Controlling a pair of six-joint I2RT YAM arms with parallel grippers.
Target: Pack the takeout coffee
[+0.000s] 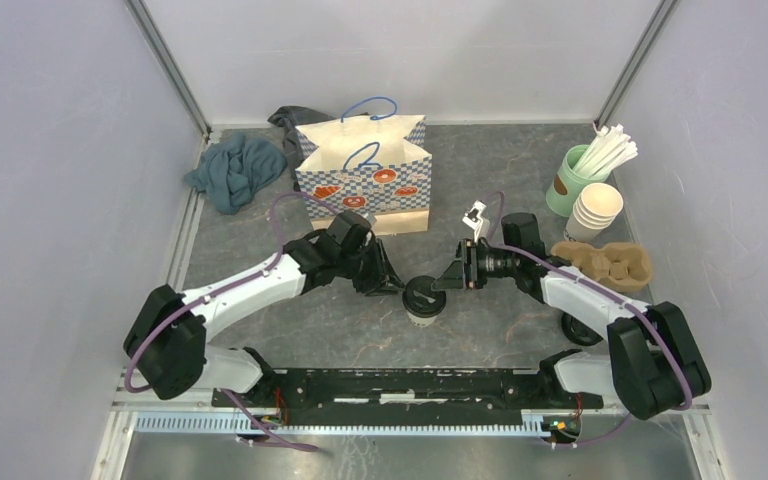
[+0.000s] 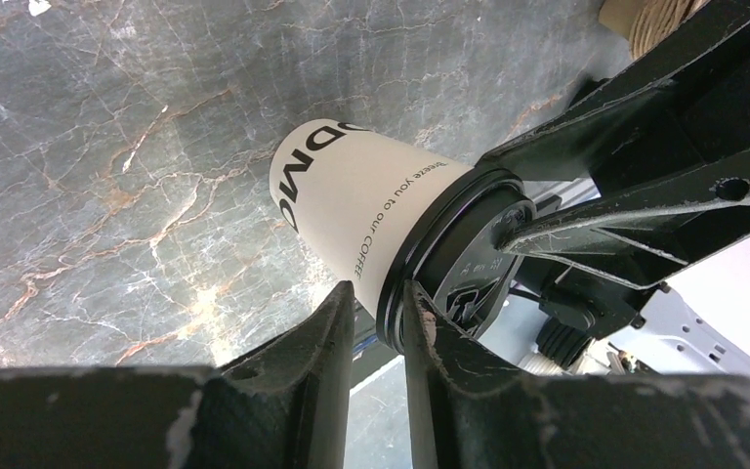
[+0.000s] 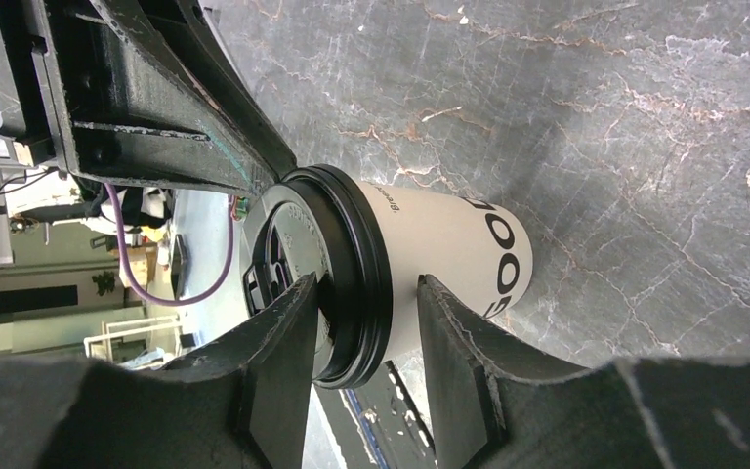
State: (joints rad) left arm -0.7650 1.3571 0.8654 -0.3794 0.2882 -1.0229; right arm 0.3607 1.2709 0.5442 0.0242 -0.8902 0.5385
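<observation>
Takeout coffee [image 1: 423,300] stands upright on my desk [image 1: 520,180] between both arms, equally near; right jaws straddle its lid partly closed, left jaws' grip I cannot tell

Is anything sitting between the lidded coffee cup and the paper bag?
Nothing loose lies on the table between the takeout coffee and the paper bag. Only the left gripper stands on that stretch, reaching to the cup's lid from the bag's side.

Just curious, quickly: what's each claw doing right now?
Left gripper: astride the lid rim of the takeout coffee; grip cannot be told.
Right gripper: partly closed, astride the same rim.
</observation>
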